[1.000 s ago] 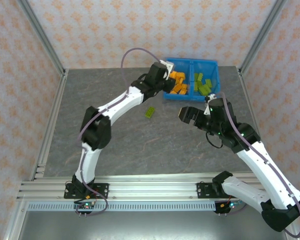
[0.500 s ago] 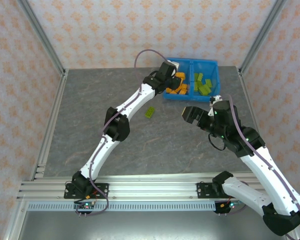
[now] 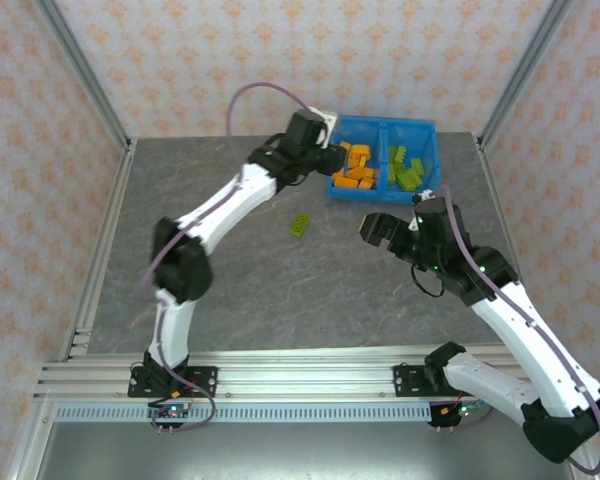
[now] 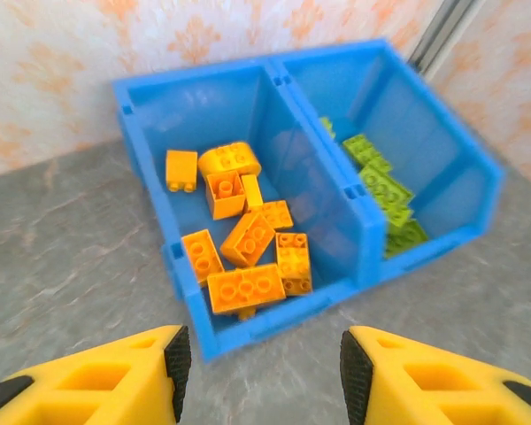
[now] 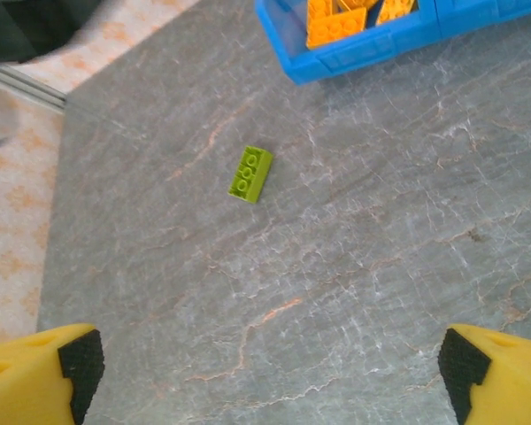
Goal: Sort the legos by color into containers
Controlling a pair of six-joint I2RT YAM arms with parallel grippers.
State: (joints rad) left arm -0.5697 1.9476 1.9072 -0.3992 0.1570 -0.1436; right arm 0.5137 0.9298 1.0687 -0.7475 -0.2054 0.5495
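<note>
The blue bin point(image 3: 383, 122) is sitting far back on the table point(image 3: 280, 290), with orange legos point(image 4: 248, 266) in its left compartment and green ones point(image 4: 380, 190) in its right. The left gripper point(image 4: 261, 372) and the right gripper point(image 5: 270, 363) are hanging spread apart, empty. One lime lego point(image 5: 250, 173) is lying alone on the table. It is probably light, stiff and slippery, so gripping its long sides looks best.

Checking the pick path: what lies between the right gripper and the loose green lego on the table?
Nothing: the right wrist view shows only bare grey table between the right gripper and the green lego.
</note>
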